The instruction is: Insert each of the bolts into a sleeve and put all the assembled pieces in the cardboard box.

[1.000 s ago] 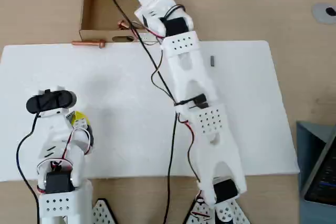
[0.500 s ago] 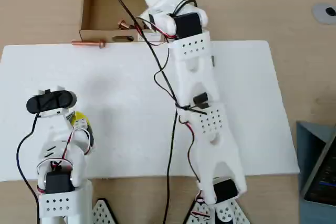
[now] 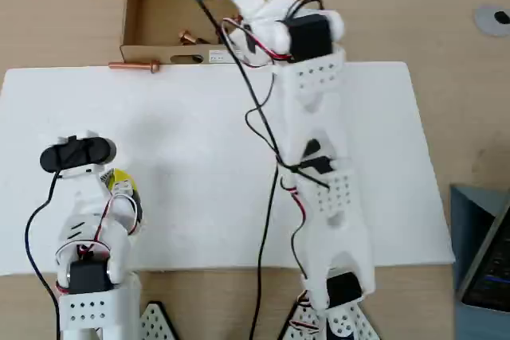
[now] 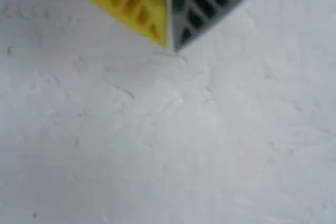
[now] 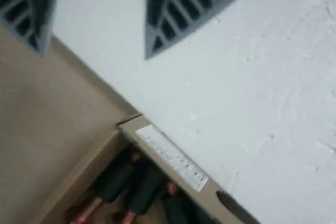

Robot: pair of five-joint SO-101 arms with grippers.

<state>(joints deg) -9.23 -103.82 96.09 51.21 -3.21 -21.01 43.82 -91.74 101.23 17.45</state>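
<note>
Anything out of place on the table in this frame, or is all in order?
One thing: a bare copper bolt lies on its side outside the cardboard box, along its front wall at the edge of the white mat, with no sleeve on it. The sleeved pieces lie inside the box.

Tool [image 4: 170,45] tips pressed together — yellow, grey; white mat [image 4: 168,145] below.
</note>
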